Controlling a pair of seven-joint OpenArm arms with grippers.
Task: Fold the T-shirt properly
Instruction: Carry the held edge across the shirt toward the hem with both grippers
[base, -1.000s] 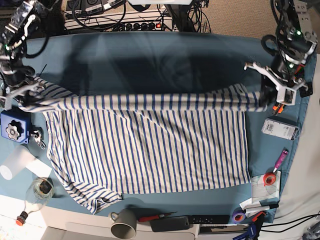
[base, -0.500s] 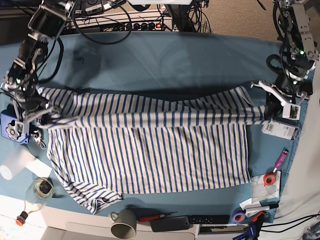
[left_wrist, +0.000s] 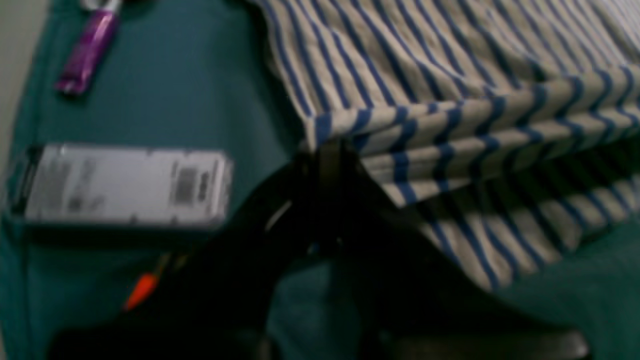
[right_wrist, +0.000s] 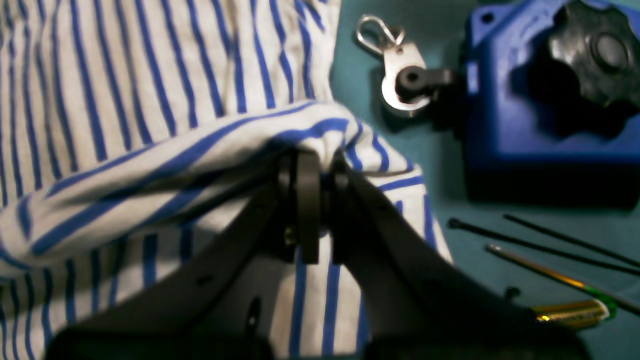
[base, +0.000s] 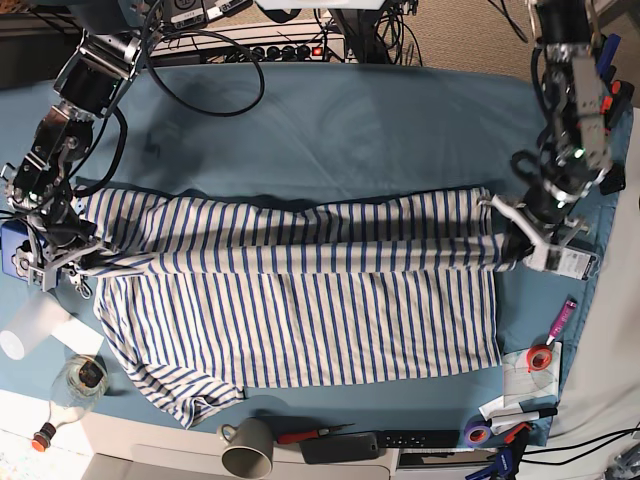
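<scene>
The T-shirt (base: 300, 310), cream with thin blue stripes, lies spread across the teal table cloth (base: 330, 120), and its far edge is drawn forward as a folded band over the body. My left gripper (base: 517, 250) is at the band's right end, shut on the shirt's edge. The left wrist view shows its dark jaws (left_wrist: 332, 150) pinching the striped cloth (left_wrist: 450, 75). My right gripper (base: 78, 262) is shut on the band's left end. In the right wrist view its jaws (right_wrist: 320, 172) clamp a bunched fold of the shirt (right_wrist: 125, 100).
A blue block (base: 20, 258) (right_wrist: 550, 100) with a metal clip (right_wrist: 400, 75) sits beside the right gripper. A white labelled box (base: 572, 262) (left_wrist: 125, 185) lies by the left gripper, with a purple pen (base: 562, 320) nearby. A mug (base: 248, 450), a jar (base: 85, 378), tape rolls (base: 540, 358) and a remote (base: 420, 440) line the front edge.
Both grippers have moved toward the front of the table, drawing the folded edge of the T-shirt further over its body. Both stay shut on the cloth.
</scene>
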